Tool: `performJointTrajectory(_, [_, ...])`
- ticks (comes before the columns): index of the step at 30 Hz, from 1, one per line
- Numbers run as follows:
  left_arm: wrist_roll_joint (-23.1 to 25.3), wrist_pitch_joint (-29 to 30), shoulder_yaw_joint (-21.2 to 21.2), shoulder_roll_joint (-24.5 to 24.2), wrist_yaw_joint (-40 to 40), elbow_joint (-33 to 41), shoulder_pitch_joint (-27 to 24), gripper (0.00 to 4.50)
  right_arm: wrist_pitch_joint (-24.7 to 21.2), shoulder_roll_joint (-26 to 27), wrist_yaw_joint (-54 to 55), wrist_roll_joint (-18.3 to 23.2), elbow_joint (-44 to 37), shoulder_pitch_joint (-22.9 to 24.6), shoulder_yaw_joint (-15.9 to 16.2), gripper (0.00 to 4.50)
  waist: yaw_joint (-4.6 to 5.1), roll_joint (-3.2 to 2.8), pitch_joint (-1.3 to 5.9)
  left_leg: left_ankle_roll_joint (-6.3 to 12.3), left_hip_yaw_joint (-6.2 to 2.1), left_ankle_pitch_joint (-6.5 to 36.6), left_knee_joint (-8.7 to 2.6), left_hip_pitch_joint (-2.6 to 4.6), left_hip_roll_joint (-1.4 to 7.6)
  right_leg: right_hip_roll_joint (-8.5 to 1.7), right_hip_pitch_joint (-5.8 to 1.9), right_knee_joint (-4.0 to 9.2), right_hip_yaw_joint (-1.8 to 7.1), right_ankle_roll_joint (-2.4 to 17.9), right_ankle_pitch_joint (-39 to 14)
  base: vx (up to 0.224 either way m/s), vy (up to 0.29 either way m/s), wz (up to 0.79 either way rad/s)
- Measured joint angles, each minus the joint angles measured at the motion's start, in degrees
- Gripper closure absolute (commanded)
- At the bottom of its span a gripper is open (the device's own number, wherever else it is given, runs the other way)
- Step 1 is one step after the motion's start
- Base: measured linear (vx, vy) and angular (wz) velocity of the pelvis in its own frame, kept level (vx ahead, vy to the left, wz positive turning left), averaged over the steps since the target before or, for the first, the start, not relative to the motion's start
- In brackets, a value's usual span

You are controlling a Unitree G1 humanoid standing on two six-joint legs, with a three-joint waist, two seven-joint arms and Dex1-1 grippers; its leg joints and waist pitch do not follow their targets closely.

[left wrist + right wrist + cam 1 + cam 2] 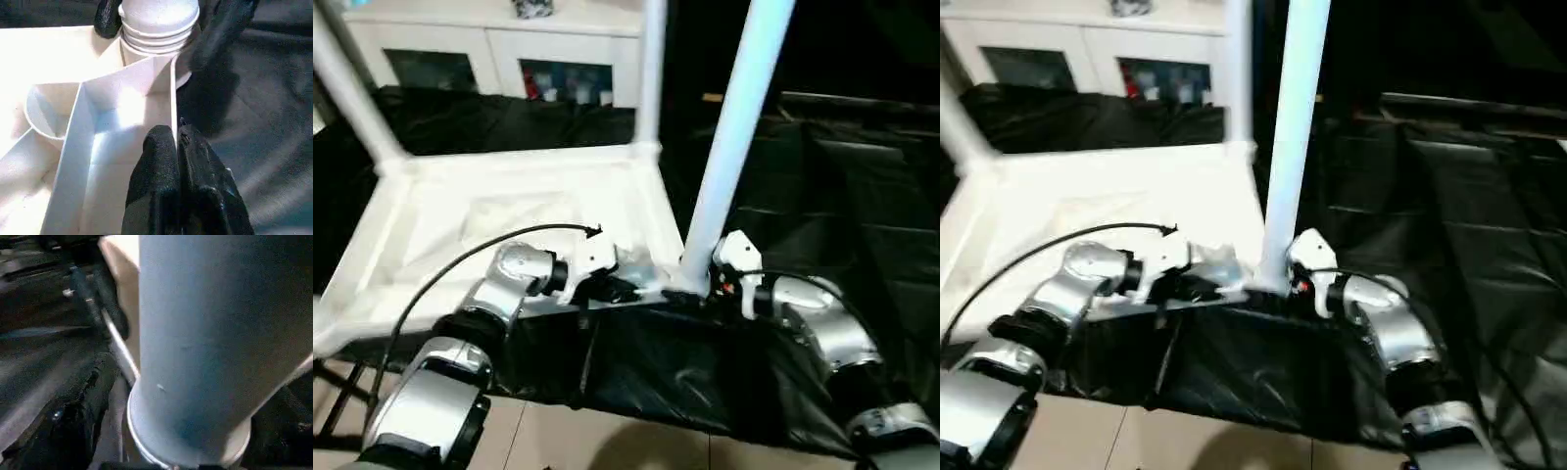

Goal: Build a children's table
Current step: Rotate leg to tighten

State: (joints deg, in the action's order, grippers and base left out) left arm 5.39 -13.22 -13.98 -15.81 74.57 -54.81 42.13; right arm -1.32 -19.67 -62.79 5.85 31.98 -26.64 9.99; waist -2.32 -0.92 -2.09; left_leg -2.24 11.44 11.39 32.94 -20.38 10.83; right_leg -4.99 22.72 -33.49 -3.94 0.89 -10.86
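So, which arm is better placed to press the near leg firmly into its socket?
The right. The right gripper sits at the near leg base, while the left gripper is shut on the tabletop rim, steadying it.

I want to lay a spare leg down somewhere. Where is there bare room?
The middle of the upturned tabletop, between its raised rim and the far legs, is bare. So is the black sheet right of the near leg. The near edge is crowded: the left gripper pinches the rim there and the right gripper sits at the near leg's base.
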Motion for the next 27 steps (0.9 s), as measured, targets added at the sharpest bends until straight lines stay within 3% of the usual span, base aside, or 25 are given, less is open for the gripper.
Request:
performJointTrajectory(5, [-0.03,-1.31,-0.58,-1.01,3.59,-0.21,0.0,4.5,-0.55,-1.39,-5.2,0.75,-0.09,-0.52,1.63,0.98,-0.13,0.0,-0.01,-0.05,0.04,-0.01,0.28,-0.04,0.04,-0.02,0.1,-0.35,0.07,0.01,-0.02,0.0,0.0,0.0])
performJointTrajectory(16, [-0.1,-2.23,-1.02,-1.31,6.39,-1.34,0.37,4.5,-4.3,-1.21,-8.45,2.74,-0.58,-0.26,1.24,1.75,-0.29,-0.02,-0.03,-0.4,0.17,0.16,0.6,-0.05,0.04,-0.18,0.02,-0.58,0.1,0.01,-0.02,0.0,0.0,0.0])
performJointTrajectory(19, [0.35,-1.03,-0.65,-1.08,2.39,-2.27,0.94,4.5,-4.0,1.22,-1.75,2.36,0.05,0.35,-0.95,1.8,-0.23,-0.01,-0.03,-0.44,0.17,0.14,0.61,0.03,0.04,-0.18,-0.01,-0.66,0.11,0.03,0.0,0.0,0.0,0.0])
performJointTrajectory(27, [3.14,4.94,0.66,4.15,-15.48,-4.53,3.66,4.5,-3.11,11.08,28.5,0.17,5.8,-1.72,-7.9,1.84,1.27,0.08,-0.09,-0.7,0.14,-0.01,0.63,0.08,-0.11,-0.27,0.01,-0.45,0.21,-0.29,-0.17,0.0,0.0,0.0])
